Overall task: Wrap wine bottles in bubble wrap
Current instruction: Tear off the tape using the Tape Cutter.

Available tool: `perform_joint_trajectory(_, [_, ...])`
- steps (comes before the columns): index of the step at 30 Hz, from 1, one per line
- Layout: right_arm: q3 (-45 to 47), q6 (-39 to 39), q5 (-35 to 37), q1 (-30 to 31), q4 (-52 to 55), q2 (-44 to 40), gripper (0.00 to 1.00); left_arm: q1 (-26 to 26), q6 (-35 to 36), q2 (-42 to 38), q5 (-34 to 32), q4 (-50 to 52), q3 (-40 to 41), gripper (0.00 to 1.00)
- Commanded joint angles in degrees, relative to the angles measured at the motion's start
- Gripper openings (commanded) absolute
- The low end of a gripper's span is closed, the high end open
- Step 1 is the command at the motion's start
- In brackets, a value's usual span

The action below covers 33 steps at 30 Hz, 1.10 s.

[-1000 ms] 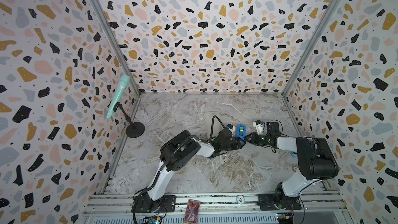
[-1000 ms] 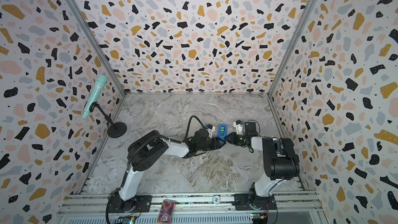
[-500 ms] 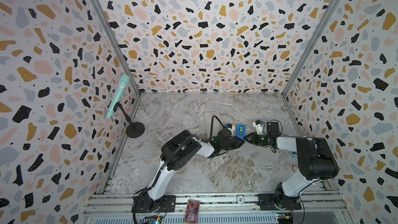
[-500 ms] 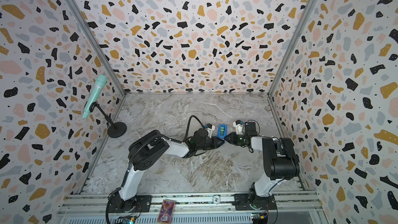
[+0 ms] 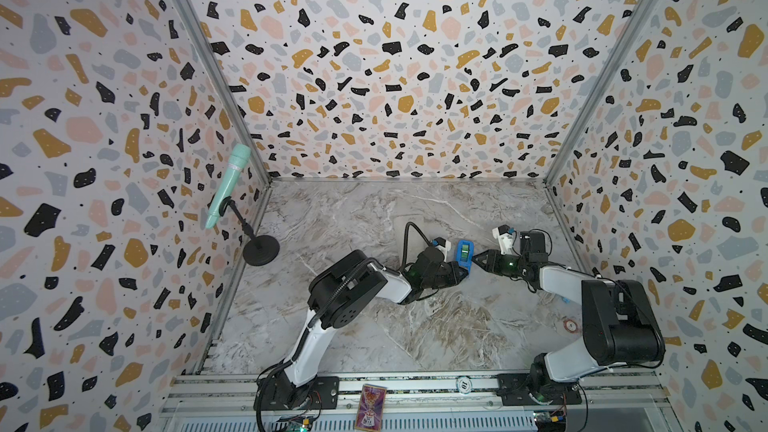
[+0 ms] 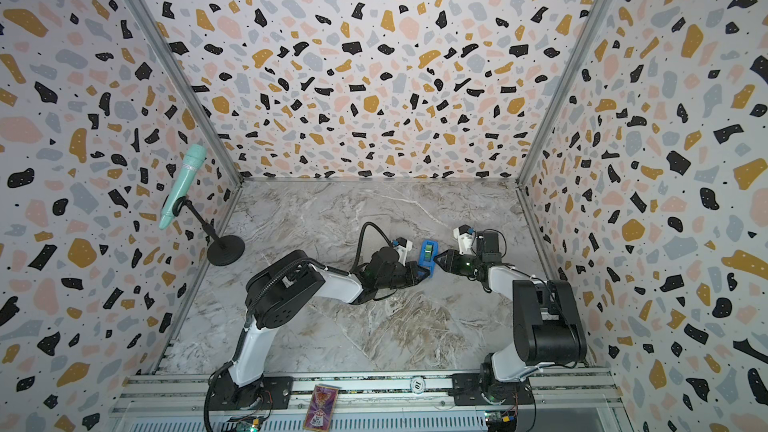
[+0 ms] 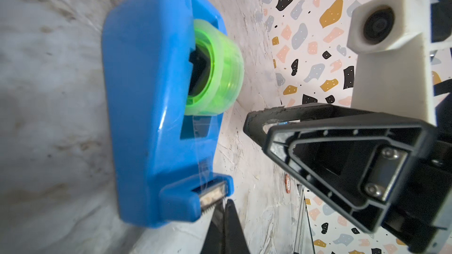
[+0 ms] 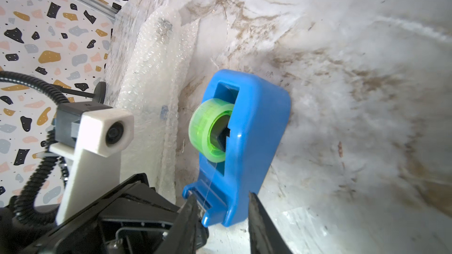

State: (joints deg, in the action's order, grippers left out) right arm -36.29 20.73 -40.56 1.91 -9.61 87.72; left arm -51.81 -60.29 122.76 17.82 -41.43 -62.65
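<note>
The bubble wrap [image 8: 151,81] lies in a long rolled bundle on the table behind my left arm. A faint blue mark shows through it, but the wine bottle itself cannot be made out. In both top views a blue tape dispenser [image 5: 464,252] [image 6: 428,252] with a green roll [image 7: 215,69] stands between my grippers. My left gripper [image 7: 223,206] is shut with its tips against the serrated cutter [image 7: 211,195]. I cannot tell whether tape is pinched. My right gripper [image 8: 222,195] is open, its fingers on either side of the dispenser's [image 8: 244,142] cutter end with gaps showing.
A mint microphone [image 5: 230,184] on a black stand [image 5: 260,249] stands at the left wall. A small round token [image 5: 571,324] lies near the right arm. A card [image 5: 370,405] rests on the front rail. Patterned walls enclose three sides.
My left gripper has closed at the dispenser's cutter. My right gripper's jaws have spread wider. My right arm has visibly shifted.
</note>
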Motion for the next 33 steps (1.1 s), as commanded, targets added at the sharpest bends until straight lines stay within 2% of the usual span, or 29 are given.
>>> perform_joint_trajectory(1, [-1.25, 0.16, -1.34, -0.22, -0.13, 2.32, 0.35, 0.36, 0.69, -2.64, 1.09, -1.34, 0.59, 0.00])
perform_joint_trajectory(9, [-1.31, 0.80, -1.63, 1.49, -1.68, 5.10, 0.36, 0.46, 2.58, -3.46, 2.52, 2.77, -1.52, 0.00])
perform_joint_trajectory(33, [-1.68, 0.14, 7.38, 2.13, -0.32, 10.21, 0.34, 1.19, 4.98, -7.27, 4.61, 9.37, -2.93, 0.00])
